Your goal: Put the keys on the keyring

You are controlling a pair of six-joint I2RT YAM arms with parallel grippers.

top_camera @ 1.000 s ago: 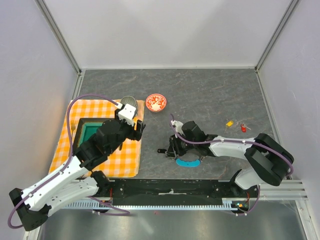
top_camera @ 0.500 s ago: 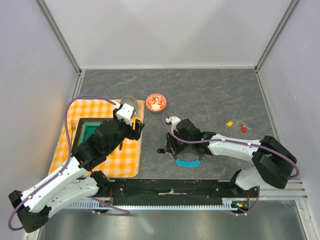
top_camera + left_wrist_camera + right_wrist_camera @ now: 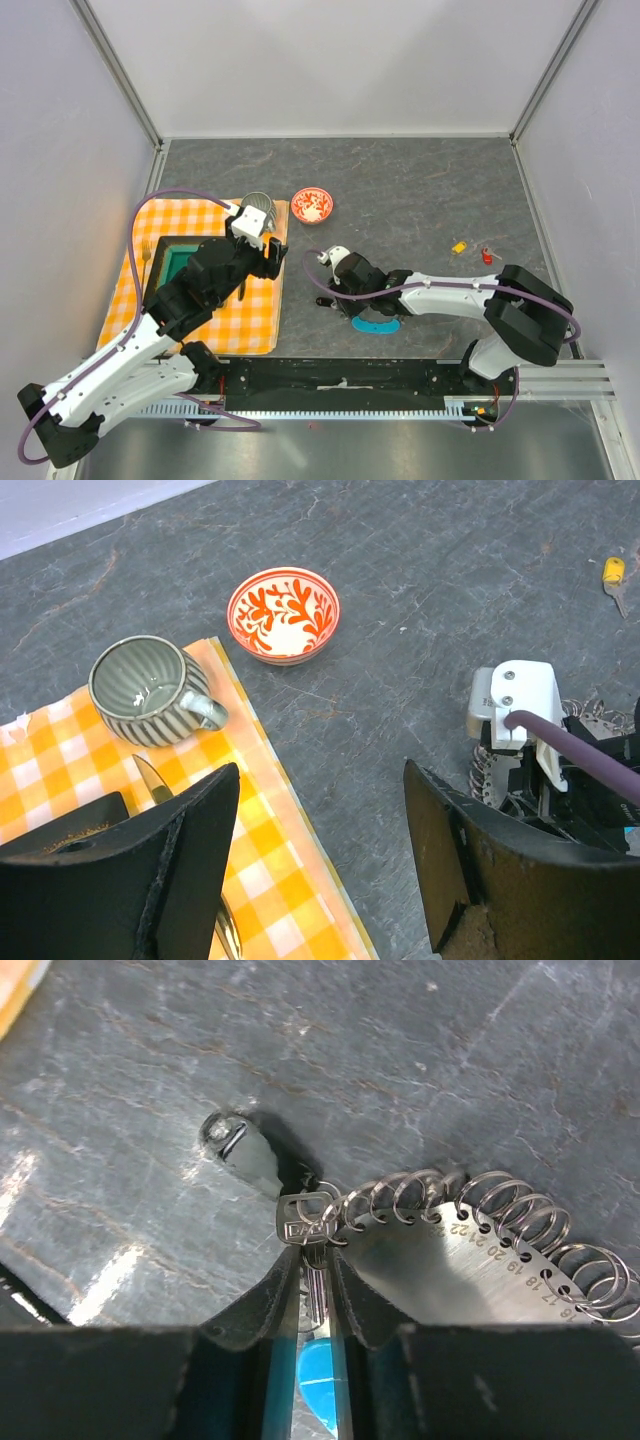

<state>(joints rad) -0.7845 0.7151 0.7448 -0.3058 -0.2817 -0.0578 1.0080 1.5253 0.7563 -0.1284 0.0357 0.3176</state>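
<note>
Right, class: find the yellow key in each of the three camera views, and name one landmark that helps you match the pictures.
Top external: the yellow key lies right of centre, just left of a red key.
Left wrist: in the top right corner.
Right wrist: not in it.
Shared landmark: the keyring, which shows in all three views.
</note>
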